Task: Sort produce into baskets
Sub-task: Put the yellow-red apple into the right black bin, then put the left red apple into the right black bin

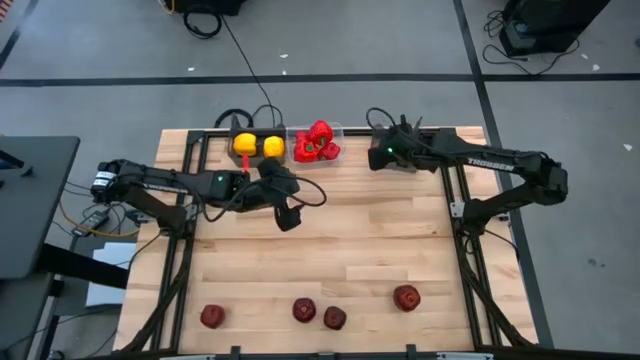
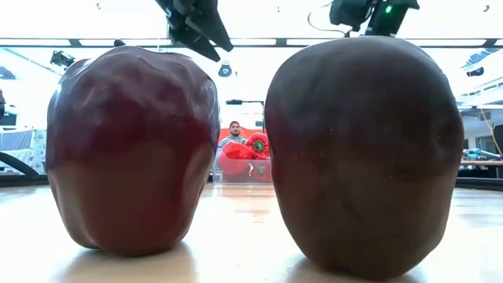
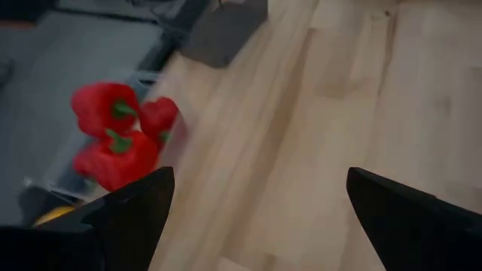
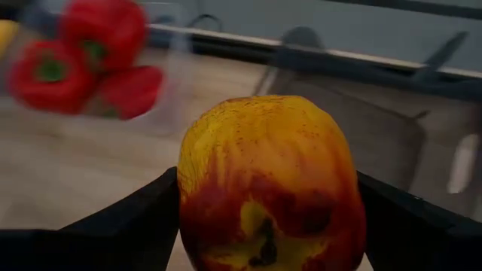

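Observation:
My right gripper (image 1: 383,153) hangs at the table's far edge, opening around a yellow-red apple (image 4: 267,181), just in front of a dark grey basket (image 4: 369,135). Beside it the clear basket (image 1: 318,143) holds red peppers (image 3: 117,135), and another dark basket (image 1: 258,146) holds two yellow peppers (image 1: 245,145). My left gripper (image 1: 289,214) hovers open over bare wood in front of these baskets, with nothing between its fingers (image 3: 135,207). Several dark red apples (image 1: 304,310) rest on the table near its front edge. My right gripper lets go of the apple at its two opposite sides (image 4: 190,203) between its two fingers. The fingers slant down toward the table's far edge. The apple is lifted clear of the table, near the dark grey basket.
Black frame rails (image 1: 190,250) run along the table's left and right sides. Cables (image 1: 250,115) lie behind the baskets. Open wood (image 1: 330,245) stretches between the baskets and the front apples. A person (image 2: 233,135) shows in the room beyond the table.

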